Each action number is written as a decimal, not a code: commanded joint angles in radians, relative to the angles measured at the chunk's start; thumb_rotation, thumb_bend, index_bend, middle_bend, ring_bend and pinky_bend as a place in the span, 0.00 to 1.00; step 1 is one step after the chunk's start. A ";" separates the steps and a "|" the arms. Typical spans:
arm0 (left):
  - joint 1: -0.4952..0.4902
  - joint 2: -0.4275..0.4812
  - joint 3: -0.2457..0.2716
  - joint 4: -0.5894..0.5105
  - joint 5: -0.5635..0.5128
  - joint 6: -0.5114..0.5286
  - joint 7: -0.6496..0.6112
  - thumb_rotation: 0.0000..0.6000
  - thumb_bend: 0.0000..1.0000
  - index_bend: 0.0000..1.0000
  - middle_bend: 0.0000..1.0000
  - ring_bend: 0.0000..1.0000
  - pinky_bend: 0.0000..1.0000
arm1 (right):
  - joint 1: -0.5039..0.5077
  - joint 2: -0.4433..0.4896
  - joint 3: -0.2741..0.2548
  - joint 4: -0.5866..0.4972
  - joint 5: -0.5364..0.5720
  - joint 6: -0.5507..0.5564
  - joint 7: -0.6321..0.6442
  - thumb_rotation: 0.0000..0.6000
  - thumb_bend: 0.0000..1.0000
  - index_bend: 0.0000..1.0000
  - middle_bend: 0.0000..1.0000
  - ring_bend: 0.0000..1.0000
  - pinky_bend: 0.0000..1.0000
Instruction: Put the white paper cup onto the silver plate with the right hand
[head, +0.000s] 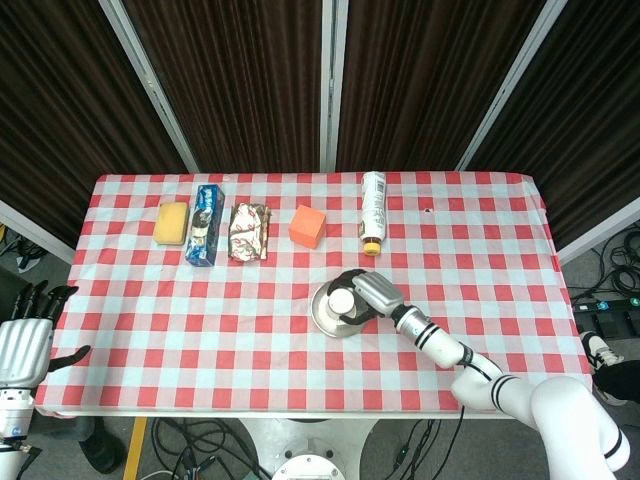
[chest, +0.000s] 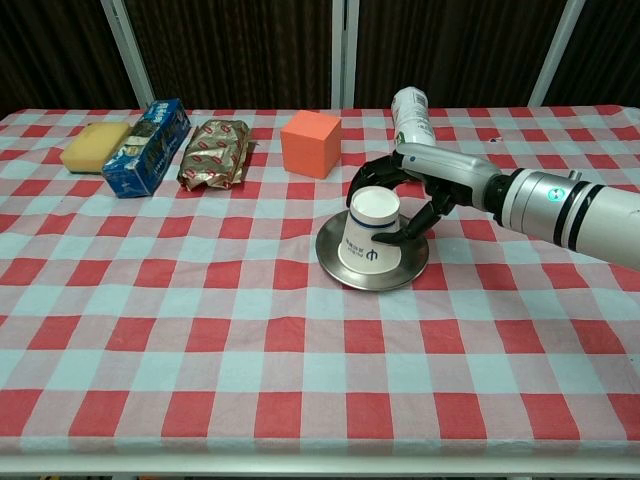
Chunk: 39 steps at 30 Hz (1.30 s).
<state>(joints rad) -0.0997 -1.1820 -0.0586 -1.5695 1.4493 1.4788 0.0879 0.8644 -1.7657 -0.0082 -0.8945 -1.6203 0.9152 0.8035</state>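
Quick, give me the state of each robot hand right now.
Left robot hand: open, holding nothing, off the table's left edge.
Right robot hand: closed around the white paper cup, which stands upside down on the silver plate.
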 joint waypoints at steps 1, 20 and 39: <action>-0.004 -0.002 -0.001 0.002 0.000 -0.005 -0.001 1.00 0.02 0.17 0.18 0.07 0.07 | -0.004 0.037 -0.040 -0.053 -0.042 0.027 0.022 1.00 0.28 0.58 0.43 0.22 0.18; -0.002 -0.001 -0.001 0.001 -0.002 -0.005 0.001 1.00 0.02 0.17 0.18 0.07 0.07 | 0.009 0.032 -0.052 -0.054 -0.057 0.042 0.029 1.00 0.28 0.58 0.43 0.21 0.16; -0.004 -0.003 -0.001 0.001 0.000 -0.008 0.003 1.00 0.02 0.17 0.18 0.07 0.07 | 0.022 0.028 -0.047 -0.034 -0.039 0.023 0.040 1.00 0.29 0.58 0.43 0.21 0.15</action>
<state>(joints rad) -0.1041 -1.1851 -0.0599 -1.5684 1.4496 1.4710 0.0910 0.8863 -1.7338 -0.0624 -0.9384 -1.6724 0.9559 0.8513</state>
